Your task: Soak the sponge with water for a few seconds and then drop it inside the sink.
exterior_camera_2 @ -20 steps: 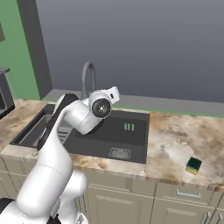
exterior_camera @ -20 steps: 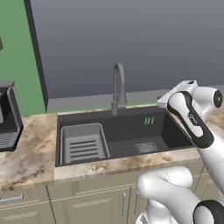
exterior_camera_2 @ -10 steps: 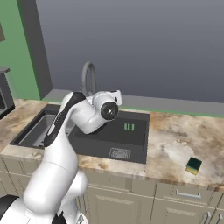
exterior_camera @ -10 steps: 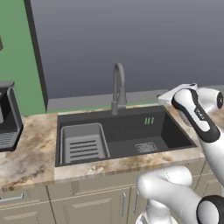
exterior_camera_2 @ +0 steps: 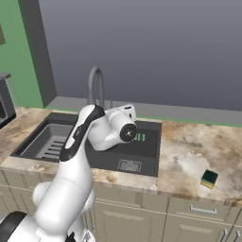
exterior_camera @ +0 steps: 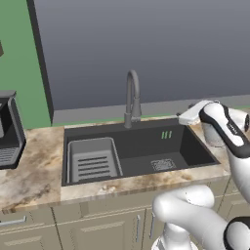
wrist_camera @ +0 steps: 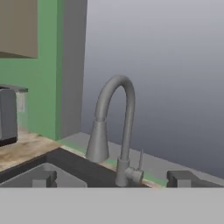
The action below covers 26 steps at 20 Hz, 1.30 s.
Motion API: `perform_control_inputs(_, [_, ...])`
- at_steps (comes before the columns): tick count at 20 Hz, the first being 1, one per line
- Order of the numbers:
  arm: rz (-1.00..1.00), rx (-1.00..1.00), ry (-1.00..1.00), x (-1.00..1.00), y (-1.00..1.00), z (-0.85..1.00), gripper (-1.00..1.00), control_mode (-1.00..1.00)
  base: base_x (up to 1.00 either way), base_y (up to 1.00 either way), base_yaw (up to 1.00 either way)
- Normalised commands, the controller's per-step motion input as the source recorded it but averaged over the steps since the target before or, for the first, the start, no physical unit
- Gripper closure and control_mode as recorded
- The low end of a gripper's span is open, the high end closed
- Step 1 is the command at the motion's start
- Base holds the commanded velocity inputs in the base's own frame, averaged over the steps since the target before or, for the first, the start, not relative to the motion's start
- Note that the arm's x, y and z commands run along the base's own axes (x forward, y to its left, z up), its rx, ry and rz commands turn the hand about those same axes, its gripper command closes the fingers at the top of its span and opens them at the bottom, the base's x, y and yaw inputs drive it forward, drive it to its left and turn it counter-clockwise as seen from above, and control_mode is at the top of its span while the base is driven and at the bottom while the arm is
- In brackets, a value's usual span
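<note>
While the white arm swings a little more to the right above the dark charcoal sink (exterior_camera: 190, 146), its gripper (wrist_camera: 111, 179) faces the grey gooseneck faucet (wrist_camera: 114, 127) with fingers wide apart and empty. The small yellow-and-green sponge (exterior_camera_2: 209, 178) lies untouched on the marble counter (exterior_camera_2: 189, 156), well right of the basin, so fetching it comes first.

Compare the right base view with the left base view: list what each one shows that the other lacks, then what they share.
Right base view alone: the sponge, lying on the marble counter to the right of the sink, nothing touching it.

Left base view alone: a fuller view of the dark appliance on the counter left of the sink, in front of the green wall.

Both: the sink with its grey rack insert and drain grate, the gooseneck faucet with no water running, and the white arm bent over the sink's right side.
</note>
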Motion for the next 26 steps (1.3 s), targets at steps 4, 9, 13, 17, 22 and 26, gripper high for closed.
perform_control_inputs(4, [0.05,0.0,-0.2,0.0,0.0,-0.45,-1.0,-1.0,0.0,0.0,0.0])
perform_control_inputs(9, [0.03,0.0,-0.03,0.05,0.03,-0.13,-1.0,-1.0,0.0,0.0,0.0])
perform_control_inputs(13, [0.01,0.01,0.04,0.27,0.03,0.04,-1.0,-1.0,0.0,0.0,0.0])
perform_control_inputs(17, [0.04,0.0,0.21,0.36,0.0,0.36,-1.0,-1.0,0.0,0.0,0.0])
perform_control_inputs(22, [0.05,0.0,0.16,0.21,0.0,0.13,-1.0,-1.0,0.0,0.0,0.0])
perform_control_inputs(26, [0.07,0.0,0.01,0.12,0.0,-0.05,-1.0,-1.0,0.0,0.0,0.0])
